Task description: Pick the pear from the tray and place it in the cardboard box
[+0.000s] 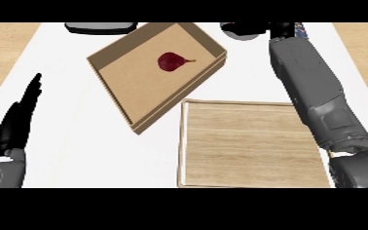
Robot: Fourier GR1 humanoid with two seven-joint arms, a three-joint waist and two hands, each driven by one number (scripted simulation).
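Note:
A dark red pear (173,61) lies inside the shallow cardboard box (119,93), which sits turned at an angle at the upper middle of the counter. The light wooden tray (251,146) lies in front of the box, at the lower right, with nothing on it. My right forearm stretches up along the right side past the tray, and my right hand (285,29) is at the far edge, right of the box, mostly cut off by the view's top. My left hand (22,112) rests open at the left edge, fingers up, holding nothing.
A grey object with a dark rim (101,27) sits at the far edge, left of the box. Another dark and grey object (242,30) shows beside my right hand. Wooden surface (18,34) borders the white counter on both sides.

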